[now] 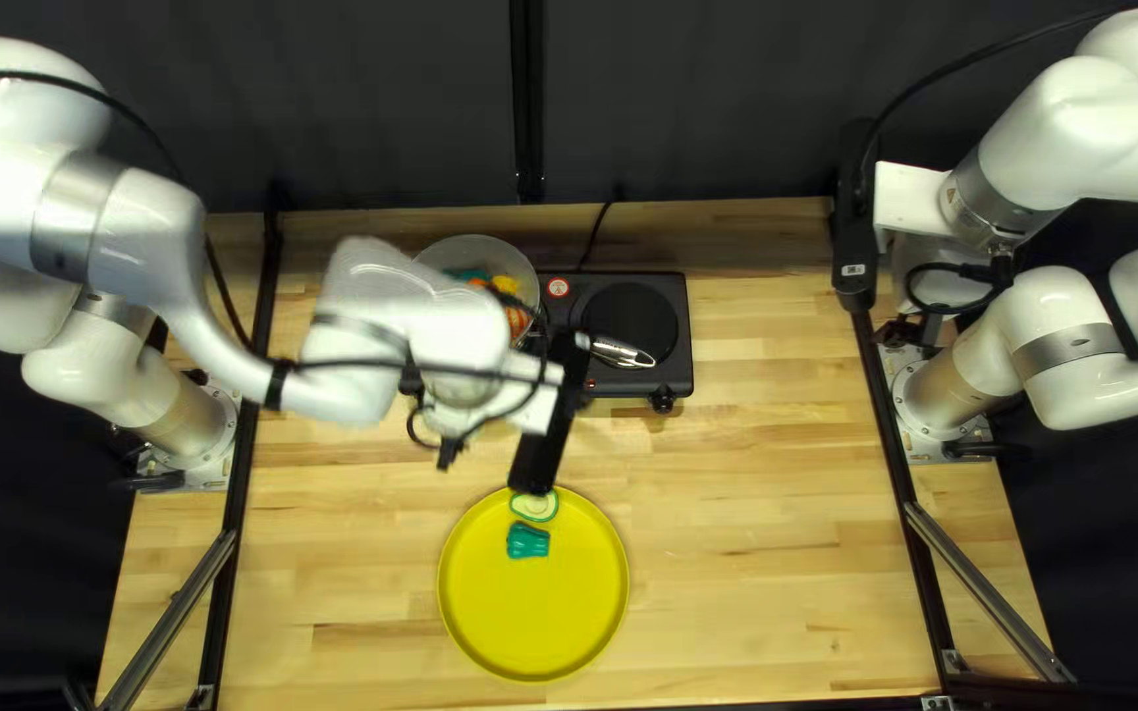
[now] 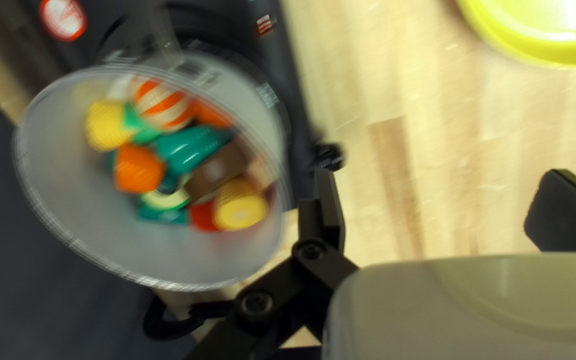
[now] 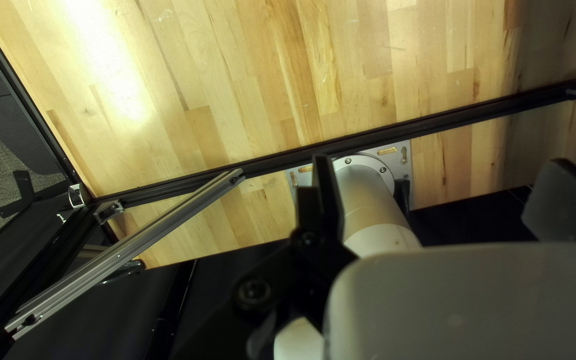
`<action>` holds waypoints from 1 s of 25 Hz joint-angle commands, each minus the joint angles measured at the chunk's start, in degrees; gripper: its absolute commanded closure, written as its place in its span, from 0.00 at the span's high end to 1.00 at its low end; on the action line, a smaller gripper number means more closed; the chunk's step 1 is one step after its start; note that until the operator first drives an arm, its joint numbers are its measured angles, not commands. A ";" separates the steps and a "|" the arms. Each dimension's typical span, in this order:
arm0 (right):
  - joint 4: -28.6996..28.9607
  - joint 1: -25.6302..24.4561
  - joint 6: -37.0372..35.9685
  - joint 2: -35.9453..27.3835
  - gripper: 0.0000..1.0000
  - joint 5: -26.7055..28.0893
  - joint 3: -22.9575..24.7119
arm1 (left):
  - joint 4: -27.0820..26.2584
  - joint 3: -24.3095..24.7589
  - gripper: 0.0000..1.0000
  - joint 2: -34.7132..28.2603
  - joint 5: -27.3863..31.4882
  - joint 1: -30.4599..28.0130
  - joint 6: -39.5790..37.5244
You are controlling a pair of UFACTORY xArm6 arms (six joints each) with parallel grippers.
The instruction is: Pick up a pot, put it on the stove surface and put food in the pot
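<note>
In the top left view, the clear bowl (image 1: pixel 441 253) of mixed toy food (image 2: pixel 195 150) lies at 10 o'clock of the stove (image 1: pixel 677 329), its rim overlapping the pot (image 2: pixel 251 97) in the left wrist view. The pot is on the stove's left burner, its body mostly hidden by my left arm; its silvery handle (image 1: pixel 622 353) points between 3 and 4 o'clock, toward the right burner (image 1: pixel 631 316), so its long axis runs roughly 9:30 to 3:30. My left gripper (image 1: pixel 551 428) is open, fingers well apart, over the table (image 1: pixel 754 527) between stove and plate, holding nothing. The yellow plate (image 1: pixel 530 632) sits toward 6 to 7 o'clock of the stove, with a pale green-rimmed slice (image 1: pixel 534 506) near its 12 o'clock edge and a green pepper piece (image 1: pixel 528 540) just below. At 2 o'clock, near its base (image 1: pixel 934 402), my right gripper (image 1: pixel 855 244) is open too, fingers spread, gripping nothing.
</note>
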 commanded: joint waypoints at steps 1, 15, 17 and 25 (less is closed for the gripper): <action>0.00 0.00 0.00 0.00 1.00 0.00 0.00 | -2.48 4.65 1.00 6.00 -15.17 -0.69 -4.24; 0.00 0.00 0.00 0.00 1.00 0.00 0.00 | -5.30 1.86 1.00 15.62 -23.48 -3.32 -5.76; 0.00 0.00 0.00 0.00 1.00 0.00 0.00 | -6.14 0.57 1.00 17.80 -24.26 -3.25 -5.15; 0.00 0.00 0.00 0.00 1.00 0.00 0.00 | -6.72 0.65 1.00 17.40 -23.77 -3.47 -3.34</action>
